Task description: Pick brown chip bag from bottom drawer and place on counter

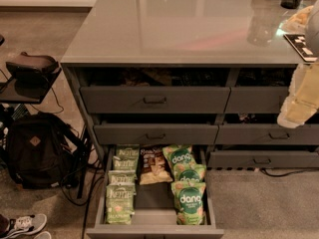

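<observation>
Camera view shows the gripper [299,99] as a pale, blurred shape at the right edge, partly cut off by the border, hanging in front of the right-hand drawer fronts just below the rim of the counter [184,29]. How far it is open cannot be told, and nothing can be made out in its hold. The brown chip bag [154,166] lies well apart from it, down and to the left, inside the bottom drawer [154,231], which stands pulled out toward the camera.

The near front of that drawer is clipped by the lower border. A grey rounded part [314,29] above the gripper is also cut off at the right. The contents of the open shelf under the counter are too dark to identify.

In the bottom drawer, the brown chip bag sits at the back, in the middle, flat with its face up. A column of pale green Kettle bags [121,190] runs along the left wall, just beside it. Bright green dang bags [188,193] overlap down the right side, the rearmost touching the brown bag's right edge. Two shallower drawers [154,99] above are shut. A black backpack [35,151] rests on the floor at left.
</observation>
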Action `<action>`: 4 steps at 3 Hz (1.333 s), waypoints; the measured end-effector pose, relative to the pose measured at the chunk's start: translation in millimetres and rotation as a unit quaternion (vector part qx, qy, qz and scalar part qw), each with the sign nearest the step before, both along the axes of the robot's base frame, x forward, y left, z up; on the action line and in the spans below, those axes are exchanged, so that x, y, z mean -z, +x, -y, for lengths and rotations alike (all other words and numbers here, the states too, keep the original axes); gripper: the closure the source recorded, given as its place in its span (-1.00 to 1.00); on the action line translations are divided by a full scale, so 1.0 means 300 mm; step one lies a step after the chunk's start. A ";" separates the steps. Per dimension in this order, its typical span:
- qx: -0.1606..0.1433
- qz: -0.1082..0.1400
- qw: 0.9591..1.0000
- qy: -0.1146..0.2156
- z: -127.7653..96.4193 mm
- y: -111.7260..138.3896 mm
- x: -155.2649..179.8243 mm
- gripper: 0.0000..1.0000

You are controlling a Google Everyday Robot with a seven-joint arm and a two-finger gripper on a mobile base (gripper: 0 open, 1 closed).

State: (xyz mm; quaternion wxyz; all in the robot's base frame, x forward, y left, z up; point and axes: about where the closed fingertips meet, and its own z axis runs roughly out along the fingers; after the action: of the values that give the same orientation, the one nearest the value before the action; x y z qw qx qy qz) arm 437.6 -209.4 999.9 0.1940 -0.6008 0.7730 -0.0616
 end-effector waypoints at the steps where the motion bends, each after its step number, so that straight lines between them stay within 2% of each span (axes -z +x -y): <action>1: 0.000 0.000 1.000 0.000 0.000 0.000 0.000 -1.00; 2: -0.034 -0.003 0.999 0.016 -0.089 -0.042 0.075 -1.00; 3: -0.108 -0.007 0.991 0.075 -0.263 -0.101 0.264 -1.00; 4: -0.159 -0.044 0.971 0.171 -0.494 -0.141 0.541 -1.00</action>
State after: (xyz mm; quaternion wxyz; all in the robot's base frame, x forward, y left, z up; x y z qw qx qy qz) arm 395.4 -61.2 837.5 0.2674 -0.6762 0.6742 0.1295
